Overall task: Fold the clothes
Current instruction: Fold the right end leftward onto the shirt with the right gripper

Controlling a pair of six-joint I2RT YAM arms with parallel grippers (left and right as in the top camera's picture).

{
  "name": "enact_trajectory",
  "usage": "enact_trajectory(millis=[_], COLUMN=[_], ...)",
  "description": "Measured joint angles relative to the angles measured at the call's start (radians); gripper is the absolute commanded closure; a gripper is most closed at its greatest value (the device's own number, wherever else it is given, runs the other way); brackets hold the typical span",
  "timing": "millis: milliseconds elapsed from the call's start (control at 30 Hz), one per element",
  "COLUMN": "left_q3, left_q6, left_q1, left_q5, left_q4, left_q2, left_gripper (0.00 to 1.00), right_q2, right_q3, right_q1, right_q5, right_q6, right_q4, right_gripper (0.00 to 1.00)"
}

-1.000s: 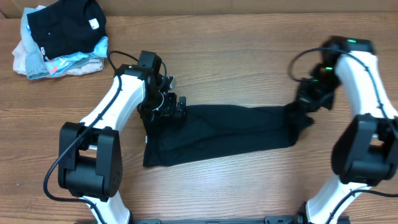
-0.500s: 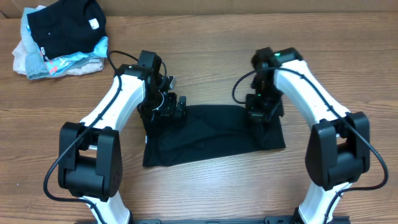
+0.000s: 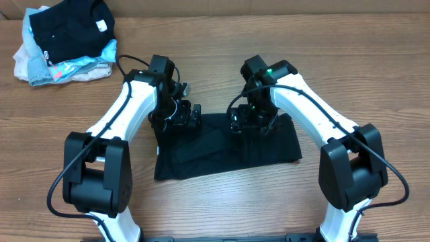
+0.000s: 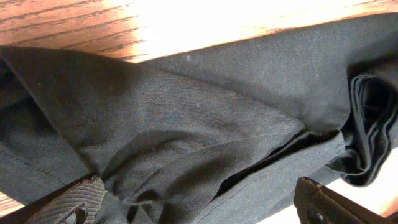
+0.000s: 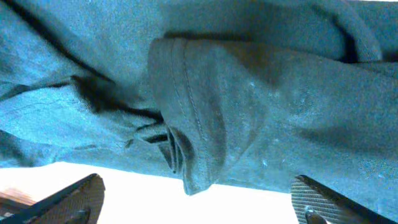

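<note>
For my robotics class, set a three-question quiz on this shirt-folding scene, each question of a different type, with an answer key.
1. True or false: the black T-shirt lies on top of the pile of other garments.
2. Where does that pile sit in the overhead view? A) at the far left corner of the table; B) between the two arms; C) at the near right edge.
3. Fill in: the left gripper and the right gripper both have their jaws ___ over the black T-shirt.
Key: 1 false; 2 A; 3 open.
</note>
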Motion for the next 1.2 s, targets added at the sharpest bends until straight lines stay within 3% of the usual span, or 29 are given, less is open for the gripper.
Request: enact_trajectory(millis=[233,267,300,367,400,433,900,1133,1200], left_q3=[0.0,0.0,0.0,0.0,0.0,0.0,0.0,0.0,0.0], left_q6=[0.0,0.0,0.0,0.0,0.0,0.0,0.0,0.0,0.0], left_q1=[0.0,0.0,0.0,0.0,0.0,0.0,0.0,0.0,0.0], left_q5=[0.0,0.0,0.0,0.0,0.0,0.0,0.0,0.0,0.005], left_q4=[0.0,0.0,0.0,0.0,0.0,0.0,0.01,0.015,0.013], left_q2=[0.0,0.0,0.0,0.0,0.0,0.0,0.0,0.0,0.0], left_gripper=[0.0,0.0,0.0,0.0,0.0,0.0,0.0,0.0,0.0], right_q2=[0.0,0.0,0.0,0.0,0.0,0.0,0.0,0.0,0.0], right_q3=[0.0,0.0,0.0,0.0,0.0,0.0,-0.258,-0.256,-0.228], right_q1=[-0.028,-0.038,-0.051,-0.071,-0.079,-0.085,0.02,0.014,0.011], right_q5=[0.042,0.053,0.062,0.072,0.077,0.079,-0.02,-0.085,-0.11], right_q6=[0.003,0.0,-0.007,-0.017,-0.016,-0.016,-0.015,-0.013,-0.01], right_q4=[-0.073,-0.081,-0.092,-0.098,-0.097,-0.088,0.222,0.3,0.279], right_gripper=[0.0,0.04,0.2,0.61,0.88,0.96,0.94,0.82,0.71])
